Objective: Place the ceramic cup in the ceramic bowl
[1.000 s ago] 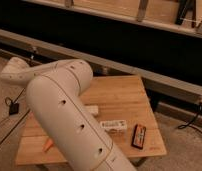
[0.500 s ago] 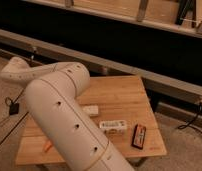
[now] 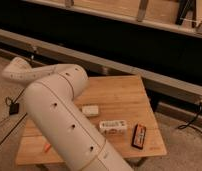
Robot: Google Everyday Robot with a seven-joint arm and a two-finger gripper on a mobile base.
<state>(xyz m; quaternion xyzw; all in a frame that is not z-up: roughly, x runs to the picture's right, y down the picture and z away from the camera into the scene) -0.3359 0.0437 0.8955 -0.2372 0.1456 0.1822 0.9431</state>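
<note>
My white arm (image 3: pixel 59 115) fills the left and middle of the camera view. It rises from the bottom edge, bends over the wooden table (image 3: pixel 119 95) and ends in a rounded segment at the far left (image 3: pixel 15 72). The gripper is not in view; it lies beyond or behind that segment. Neither the ceramic cup nor the ceramic bowl shows. The arm hides the left part of the table.
On the table lie a small white block (image 3: pixel 90 110), a white rectangular box with a label (image 3: pixel 113 126), a dark flat packet (image 3: pixel 139 136) and a small orange item (image 3: pixel 46 147). A dark rail and wall (image 3: pixel 119 45) run behind. Cables (image 3: pixel 13 106) lie on the floor at the left.
The arm has shifted slightly over the table's left side. The items on the table have not moved.
</note>
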